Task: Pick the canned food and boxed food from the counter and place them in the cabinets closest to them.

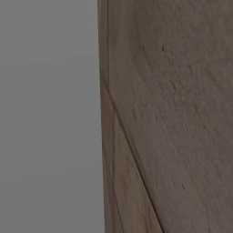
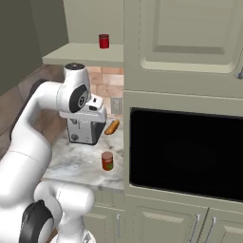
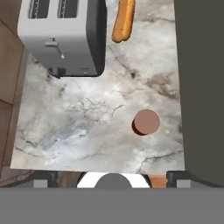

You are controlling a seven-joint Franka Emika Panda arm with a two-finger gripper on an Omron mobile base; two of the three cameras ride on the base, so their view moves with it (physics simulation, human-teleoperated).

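The gripper [image 3: 113,179] is wide open and holds nothing. In the hand view its two dark tips sit far apart at the bottom, and it looks straight down at the counter [image 3: 87,127].

The canned food [image 3: 145,122] stands on the counter, a bit to one side of the gripper and not under the middle. From the right base view the canned food [image 2: 107,161] is near the front edge, just beside the microwave [image 2: 185,152]. The toaster [image 2: 84,131] and an orange sausage-like thing [image 2: 112,127] are behind it.

A small red thing [image 2: 104,41] sits up on the open shelf of the cabinets [image 2: 80,54] — it is tiny here, but it looks round, not like the boxed food. So the can is the next job.

To do it well, slide the hand over until the round top is right between the tips. Then go straight down — slowly. Keep the tips away from the microwave wall. Squeeze the can around its middle so it does not tip.
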